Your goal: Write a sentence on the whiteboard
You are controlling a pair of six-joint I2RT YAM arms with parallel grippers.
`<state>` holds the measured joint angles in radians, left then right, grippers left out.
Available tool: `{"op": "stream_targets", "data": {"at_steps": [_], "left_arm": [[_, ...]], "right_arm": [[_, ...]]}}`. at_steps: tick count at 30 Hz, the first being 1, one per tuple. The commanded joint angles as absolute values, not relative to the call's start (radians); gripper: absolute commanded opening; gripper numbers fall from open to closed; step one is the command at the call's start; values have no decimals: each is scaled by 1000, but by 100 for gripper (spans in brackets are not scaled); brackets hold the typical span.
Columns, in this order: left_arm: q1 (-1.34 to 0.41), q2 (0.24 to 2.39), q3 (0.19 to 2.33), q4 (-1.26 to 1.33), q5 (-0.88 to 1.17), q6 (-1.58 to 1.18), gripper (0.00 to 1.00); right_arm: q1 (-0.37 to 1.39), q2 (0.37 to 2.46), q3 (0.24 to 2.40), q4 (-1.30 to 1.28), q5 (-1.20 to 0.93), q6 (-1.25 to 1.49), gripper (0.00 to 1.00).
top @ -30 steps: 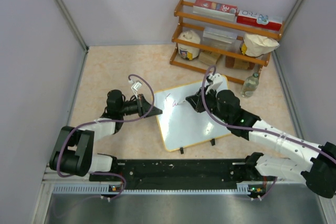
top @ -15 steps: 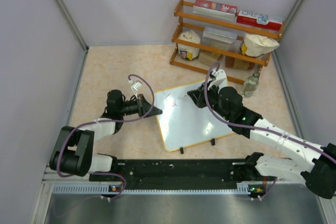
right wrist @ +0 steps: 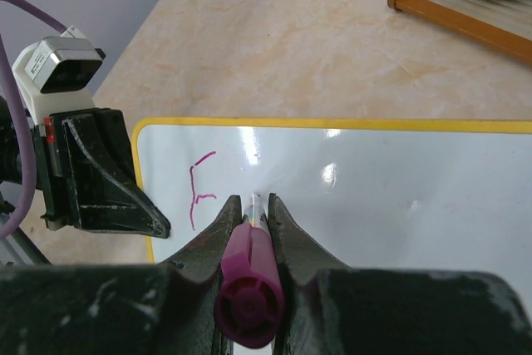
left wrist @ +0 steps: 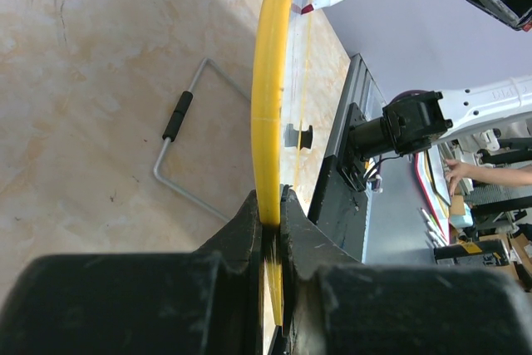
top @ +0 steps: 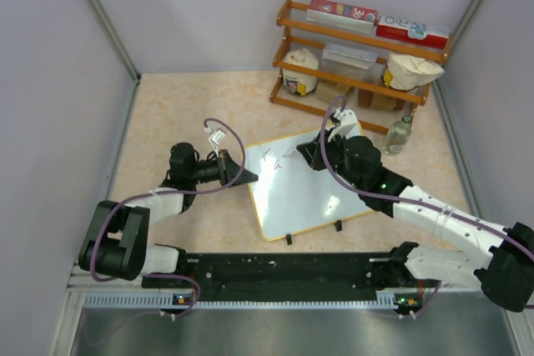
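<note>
The whiteboard point(top: 304, 193) lies tilted at the table's middle, with a yellow frame and two black clip feet at its near edge. Of the sentence, only a few pink strokes like an "F" point(top: 271, 156) and an "a" show near its far left corner; the "F" also shows in the right wrist view point(right wrist: 198, 189). My left gripper point(top: 247, 178) is shut on the board's left frame edge point(left wrist: 270, 81). My right gripper point(top: 305, 154) is shut on a marker with a magenta cap point(right wrist: 248, 293). The marker's tip points down at the board just right of the strokes; whether it touches I cannot tell.
A wooden shelf point(top: 288, 43) at the back right holds boxes, bags and a container. A water bottle point(top: 398, 135) stands by the board's far right corner. A wire stand with a black sleeve point(left wrist: 178, 115) lies beside the board. A black rail point(top: 284, 268) runs along the near edge.
My right gripper has moved the marker a little toward the board's far edge and then held there. The left gripper and the board have not moved.
</note>
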<state>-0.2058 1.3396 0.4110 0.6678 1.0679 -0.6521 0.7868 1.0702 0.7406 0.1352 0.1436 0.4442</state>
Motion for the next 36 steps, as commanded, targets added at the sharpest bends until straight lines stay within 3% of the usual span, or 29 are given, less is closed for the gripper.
{"op": "stream_targets", "data": {"at_steps": [1, 22, 36], "left_arm": [[-224, 1328, 431, 675, 1068, -568, 0], [-224, 1331, 431, 673, 1065, -568, 0], [-224, 1333, 433, 667, 1065, -563, 0]], "right_arm": [[778, 1078, 739, 156, 133, 451, 0], [778, 1028, 669, 126, 95, 459, 0], [778, 977, 738, 152, 64, 454, 0]]}}
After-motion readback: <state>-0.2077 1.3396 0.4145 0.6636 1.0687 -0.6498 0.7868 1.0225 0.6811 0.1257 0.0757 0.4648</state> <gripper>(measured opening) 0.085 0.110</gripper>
